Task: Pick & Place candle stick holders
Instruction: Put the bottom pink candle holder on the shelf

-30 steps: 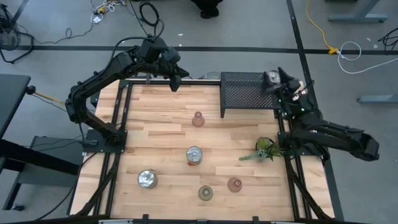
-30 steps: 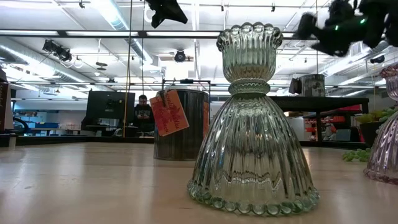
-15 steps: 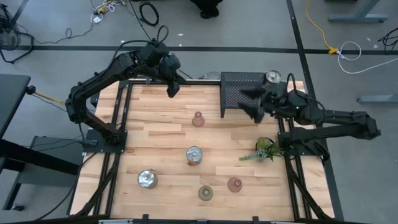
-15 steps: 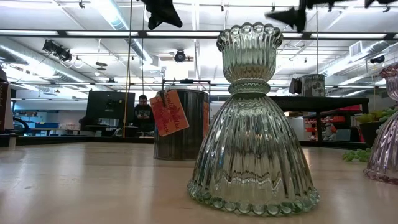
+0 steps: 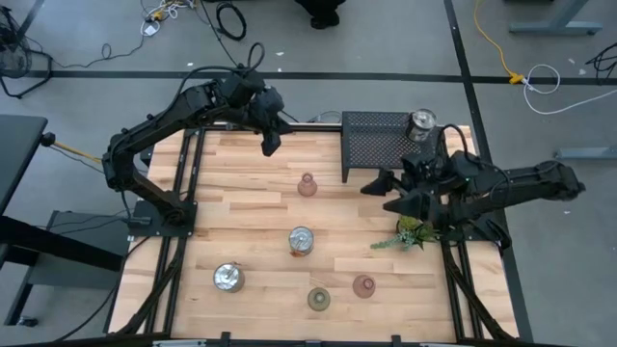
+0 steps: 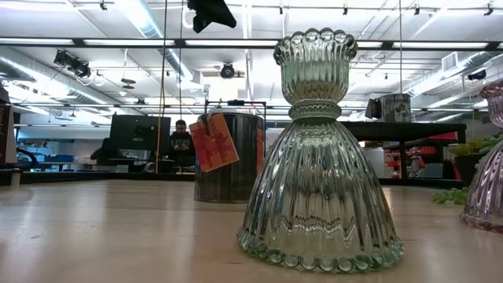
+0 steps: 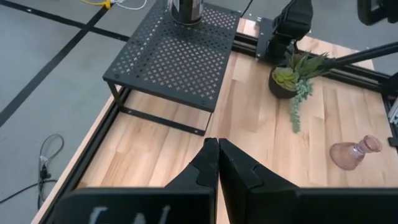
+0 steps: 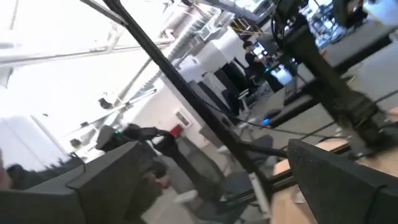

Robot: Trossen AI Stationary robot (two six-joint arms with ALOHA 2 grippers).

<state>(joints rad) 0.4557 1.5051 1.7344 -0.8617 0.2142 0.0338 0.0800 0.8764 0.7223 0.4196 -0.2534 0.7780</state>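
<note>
One silver holder (image 5: pixel 421 122) stands on the far right corner of the black mesh rack (image 5: pixel 376 145); it also shows in the left wrist view (image 7: pixel 185 9). On the table stand a pink holder (image 5: pixel 307 185), a silver orange-tagged one (image 5: pixel 302 241), another silver one (image 5: pixel 228 278), the olive-green one (image 5: pixel 318 300) and a second pink one (image 5: pixel 363 285). My left gripper (image 5: pixel 270 145) is shut and empty, high over the table's far edge left of the rack. My right gripper (image 5: pixel 379 195) is open and empty, just off the rack's near edge.
A leafy plant sprig in a small pot (image 5: pixel 413 231) sits near the table's right edge, close under my right arm. The rack takes up the far right corner. Bare wood (image 5: pixel 241 193) lies between the pink holder and the left rail.
My right gripper has left the rack's far right corner, where it was at the silver holder, and has swung toward the table's near and left side, turning as it went. The silver holder stays standing on the rack.
</note>
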